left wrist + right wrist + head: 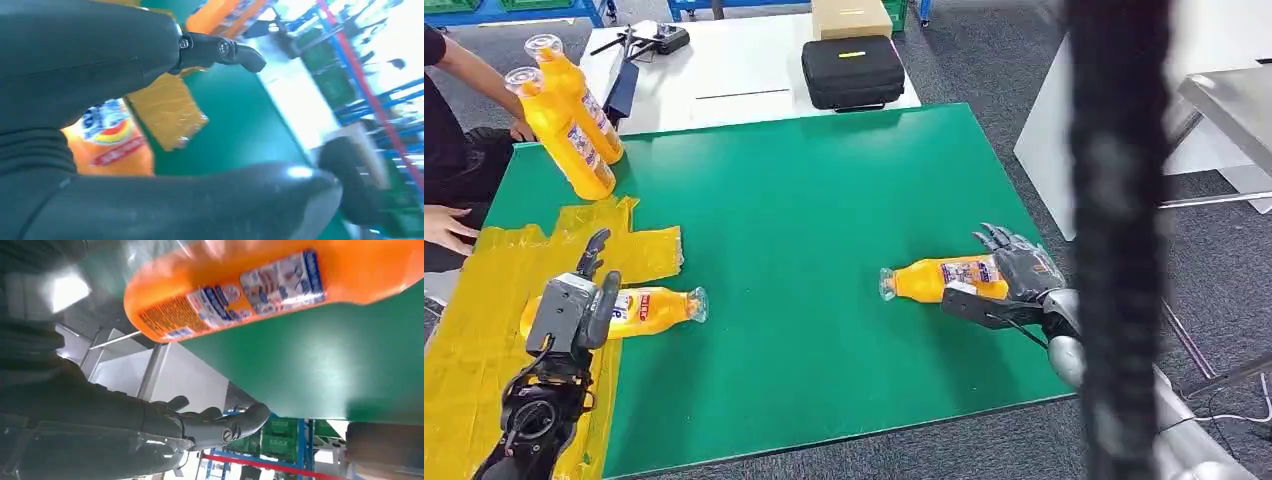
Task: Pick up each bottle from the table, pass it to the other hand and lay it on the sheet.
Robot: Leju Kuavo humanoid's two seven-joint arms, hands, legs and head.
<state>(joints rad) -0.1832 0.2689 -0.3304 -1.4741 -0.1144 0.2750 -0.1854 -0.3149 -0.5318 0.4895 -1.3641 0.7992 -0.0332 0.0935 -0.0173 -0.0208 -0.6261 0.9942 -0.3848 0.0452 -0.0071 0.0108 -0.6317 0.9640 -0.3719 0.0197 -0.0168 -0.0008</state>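
- The right robot hand [1014, 268] lies at the base end of an orange bottle [939, 278] that is on its side on the green tabletop [824, 230], cap pointing away from the hand toward the middle.
- In the right wrist view the bottle [260, 290] sits just past the fingers [220, 422], which look spread and not wrapped around it. I judge the grasp not yet made, though contact at the base cannot be told.
- The left robot hand [579, 300] hovers over a second bottle [659, 308] lying just in front of it on the yellow sheet [484, 320]. Its fingers are apart and grip nothing, so that bottle looks already laid down.
- Step in hand: picking up the bottle at the right hand.
- Next move calls for closing the fingers round the bottle's body, lifting it and carrying it toward the left hand for the pass.
- Two more bottles [569, 115] stand well beyond the left hand, near a person's hand [446, 228].
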